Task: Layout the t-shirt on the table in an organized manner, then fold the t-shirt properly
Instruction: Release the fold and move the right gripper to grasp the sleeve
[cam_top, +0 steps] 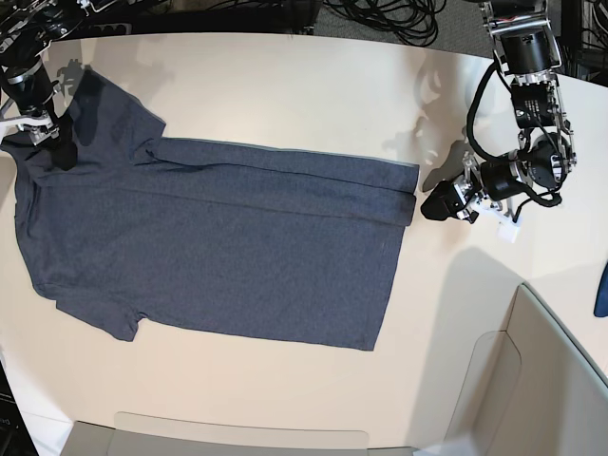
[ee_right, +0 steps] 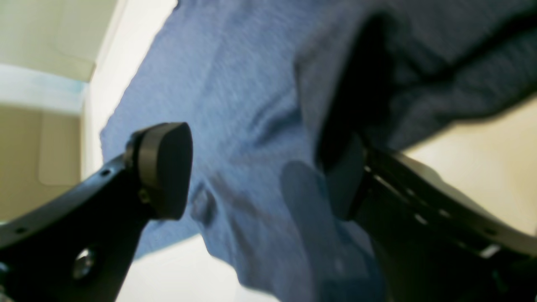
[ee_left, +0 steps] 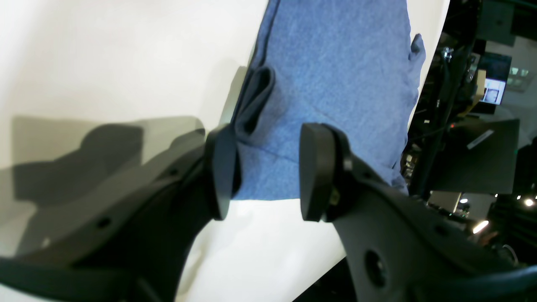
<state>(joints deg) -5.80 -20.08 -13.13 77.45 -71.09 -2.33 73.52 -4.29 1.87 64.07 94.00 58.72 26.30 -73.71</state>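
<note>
Tools both open, left tool [ee_left: 264, 167] beside t-shirt [cam_top: 228, 247] hem, right tool [ee_right: 260, 167] over shoulder

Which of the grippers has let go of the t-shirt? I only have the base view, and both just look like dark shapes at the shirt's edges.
Observer: The left wrist view shows the left gripper open, with the t-shirt hem lying unpinched between its fingers.
Operator: And the right one?
Observer: The right gripper is open wide too, and a fold of cloth lies beneath its fingers.
Operator: Is the hem flat by the left gripper?
Observer: No. A small loop of fabric stands up along the folded edge, right beside one pad.
</note>
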